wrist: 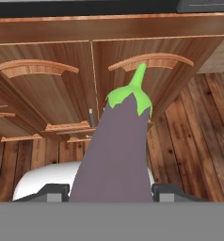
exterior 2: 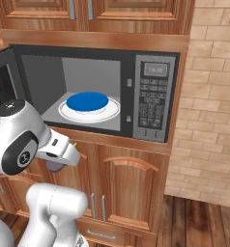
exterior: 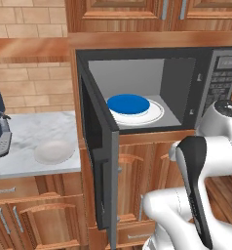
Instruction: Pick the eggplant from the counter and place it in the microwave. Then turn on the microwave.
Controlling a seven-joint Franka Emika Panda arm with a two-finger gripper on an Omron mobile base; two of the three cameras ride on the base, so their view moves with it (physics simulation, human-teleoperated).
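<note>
One plate (exterior: 154,113) – in microwave (exterior 2: 150,103).

Even, bright rendered light; sharp, soft shadows, no glare.

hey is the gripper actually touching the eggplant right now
Touching. In the hand view the eggplant sits between the gripper's two finger tips, pressed against both, no gap.

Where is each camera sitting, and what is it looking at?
Left base view: behind the arm's left, facing the open microwave; the arm shows lower right.
Right base view: behind the arm's right, same microwave; the arm shows lower left.
Hand view: on the hand, looking along the held eggplant.
Both base views share the blue plate.
</note>
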